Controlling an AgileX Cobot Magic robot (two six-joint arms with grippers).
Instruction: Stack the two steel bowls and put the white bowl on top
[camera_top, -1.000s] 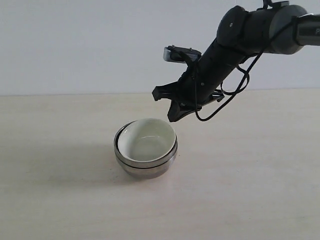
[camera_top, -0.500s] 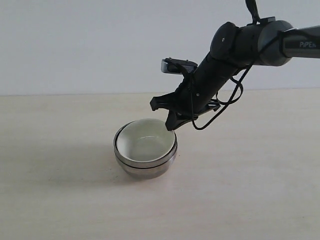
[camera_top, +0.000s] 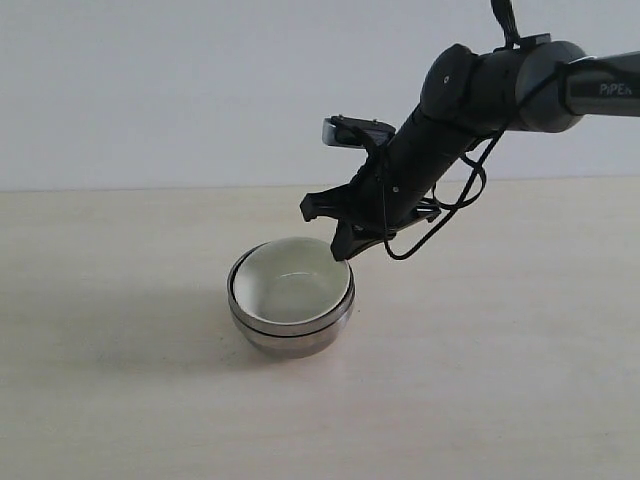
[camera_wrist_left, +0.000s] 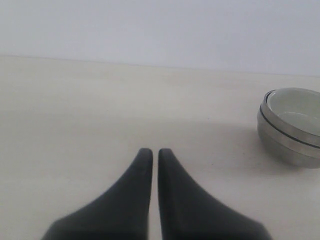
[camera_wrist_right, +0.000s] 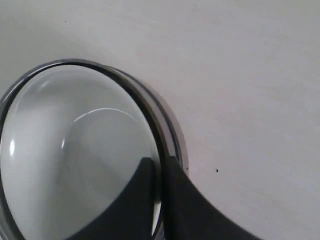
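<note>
The white bowl's (camera_top: 292, 282) outer wall is hidden inside the steel, so only its glossy, plain white inside and its rim can be seen. Of the two steel bowls (camera_top: 290, 335), the inner one shows only as a thin bright rim above a dark seam. The outer one shows its whole mirror-polished wall. The right wrist view cuts off the near side of the stack, and the left wrist view cuts off its right edge. The left arm does not appear in the exterior view.

All three bowls sit upright with their mouths up, nested one inside the other. They are round, so no long axis can be named. The stack stands on the pale wooden table (camera_top: 120, 400), around its middle, with the white bowl on top and sunk almost level with the steel rims.

The right gripper (camera_top: 342, 250) slants down from the upper right, its tip just over the far right rim of the stack. Its fingers are closed to a hairline gap with nothing between them. Whether it touches the rim cannot be told. The left gripper (camera_wrist_left: 155, 152) is likewise closed and empty, high over bare table well to the left of the stack.
</note>
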